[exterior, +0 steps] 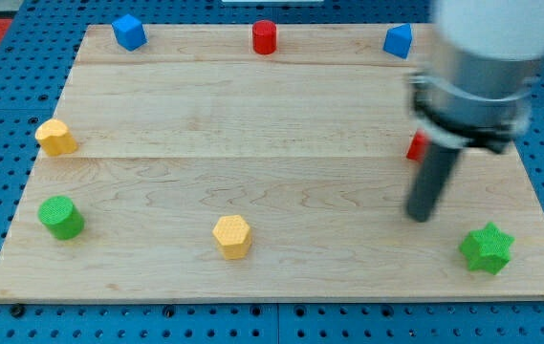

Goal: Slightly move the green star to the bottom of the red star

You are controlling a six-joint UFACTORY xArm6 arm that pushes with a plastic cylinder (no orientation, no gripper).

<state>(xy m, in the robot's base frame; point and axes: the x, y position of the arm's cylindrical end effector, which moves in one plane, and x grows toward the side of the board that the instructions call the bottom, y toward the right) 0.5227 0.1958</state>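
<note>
The green star [486, 247] lies near the board's bottom right corner. A red block [414, 146], mostly hidden behind the arm, shows only as a small red edge at the right, so its shape cannot be made out. My tip [419, 216] rests on the board, below the red block and up and to the left of the green star, a clear gap away from it.
On the wooden board [252, 115]: a blue cube [129, 32] top left, a red cylinder [265, 36] top middle, a blue block [398, 41] top right, a yellow block [55, 138] at the left, a green cylinder [61, 217] bottom left, a yellow hexagon [232, 236] bottom middle.
</note>
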